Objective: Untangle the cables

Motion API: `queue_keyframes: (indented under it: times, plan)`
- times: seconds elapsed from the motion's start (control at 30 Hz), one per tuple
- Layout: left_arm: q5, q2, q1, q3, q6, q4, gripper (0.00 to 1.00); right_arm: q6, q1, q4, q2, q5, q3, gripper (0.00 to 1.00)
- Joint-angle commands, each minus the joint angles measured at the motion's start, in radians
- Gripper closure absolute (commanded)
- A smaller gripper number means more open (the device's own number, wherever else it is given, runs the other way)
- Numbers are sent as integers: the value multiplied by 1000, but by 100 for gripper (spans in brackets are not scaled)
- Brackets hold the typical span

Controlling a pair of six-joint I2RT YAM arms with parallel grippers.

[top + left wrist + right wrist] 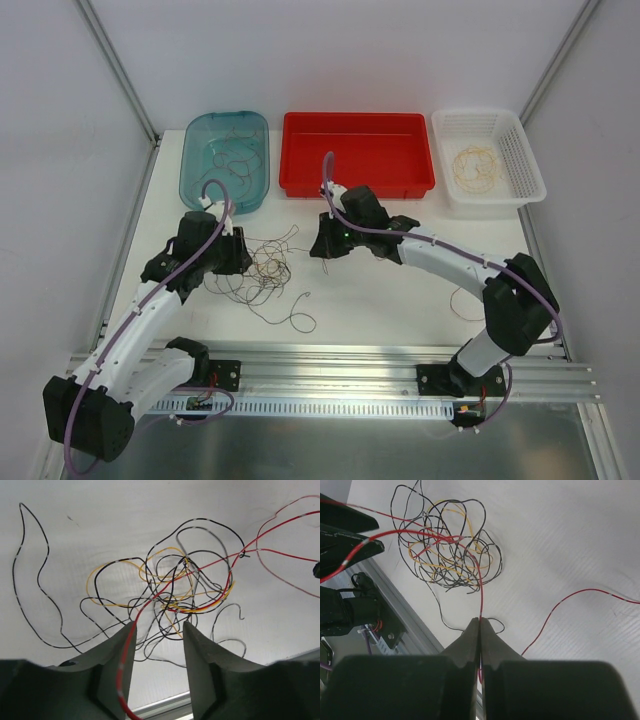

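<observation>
R tool [480, 622] pinching red cable [481, 587], L tool [159, 626] spread (same cable across one finger), 1 tangle [172, 587] between.

White desk [400, 300], matte. 3 containers along far edge: red bin [357, 183] in mid, teal tub [188, 170] just left of red bin, white mesh basket [530, 170] just right of it. Tangle of thin cables [262, 268] (yellow, dark, red) lies on desk in front of red bin's left end. One red strand [580, 592] runs out over bare desk, in front of red bin's right end.
</observation>
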Motion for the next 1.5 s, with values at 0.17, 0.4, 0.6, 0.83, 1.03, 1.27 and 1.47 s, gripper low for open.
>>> queue_keyframes:
  times: [0.17,0.4,0.6,0.83,1.03,1.27,1.47]
  plan:
    - [7,-5,3,12,-30,28,1,-29,-6,-97,-69,76,10,99]
    - [36,65,80,132,-40,-73,1,-38,-33,-157,-100,128,-28,99]
    - [52,275,77,287,2,-334,1,-49,-50,-180,-127,139,-23,99]
    - [33,321,-9,281,7,-371,1,-119,-42,-191,-118,116,9,62]
    - [-14,372,-146,310,2,-368,1,-325,34,-145,-201,76,12,36]
    - [-23,378,-161,324,0,-368,1,-497,69,-123,-181,5,102,23]
    - [-17,378,-164,333,-3,-366,1,-529,114,-115,-120,-104,139,22]
